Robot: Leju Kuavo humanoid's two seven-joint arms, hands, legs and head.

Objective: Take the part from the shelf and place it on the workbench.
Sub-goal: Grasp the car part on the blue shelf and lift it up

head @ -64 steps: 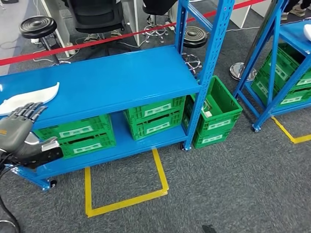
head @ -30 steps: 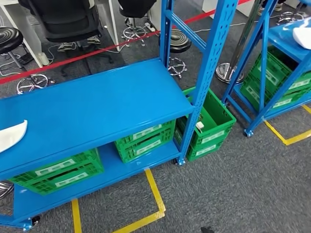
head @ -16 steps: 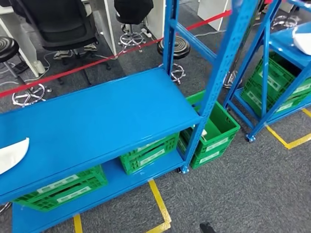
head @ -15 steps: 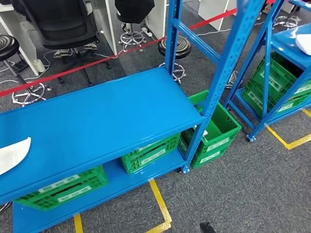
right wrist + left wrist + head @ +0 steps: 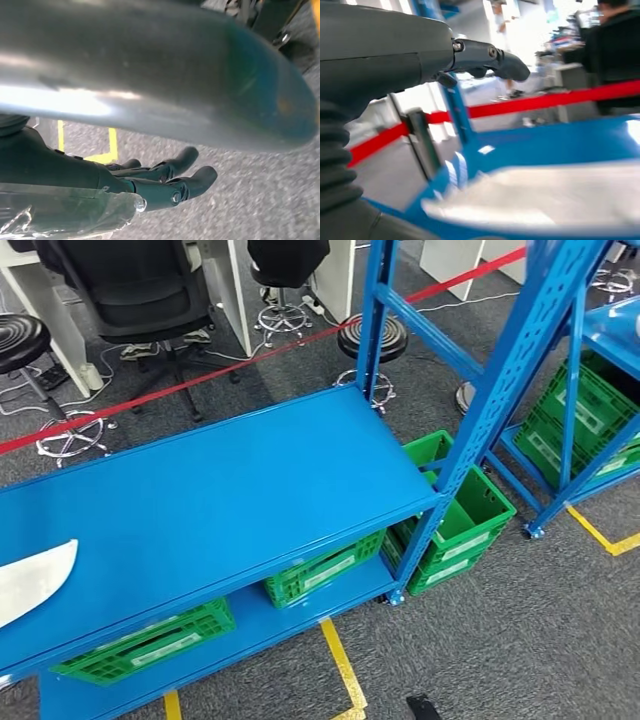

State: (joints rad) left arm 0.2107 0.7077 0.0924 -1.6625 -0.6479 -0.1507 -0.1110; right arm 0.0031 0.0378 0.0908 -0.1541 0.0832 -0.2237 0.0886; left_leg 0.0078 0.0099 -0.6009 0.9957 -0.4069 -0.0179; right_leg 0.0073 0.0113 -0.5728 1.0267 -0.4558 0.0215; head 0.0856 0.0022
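Observation:
A flat white curved part (image 5: pixel 34 580) lies at the left end of the blue shelf's upper board (image 5: pixel 226 490). In the left wrist view the same white part (image 5: pixel 546 200) is a blurred pale shape on the blue board. My left hand (image 5: pixel 395 55) hovers just above its end with fingers stretched out and nothing in its grasp. My right hand (image 5: pixel 113 175) hangs over grey carpet, fingers held out nearly straight and holding nothing. A smooth silver-grey surface crosses the picture beside it.
Green crates (image 5: pixel 324 570) (image 5: pixel 143 645) sit on the shelf's lower board, and another green crate (image 5: pixel 460 520) stands on the floor by the shelf's right post. A second blue rack (image 5: pixel 596 340) stands at right. Red barrier tape (image 5: pixel 226 365), stools and an office chair lie behind. Yellow floor tape (image 5: pixel 343 670) marks the carpet.
The camera has moved, so the whole scene has shifted and the shelf looks nearer. My left hand, at the lower left of the head view earlier, has left that view. The white part stays on the board.

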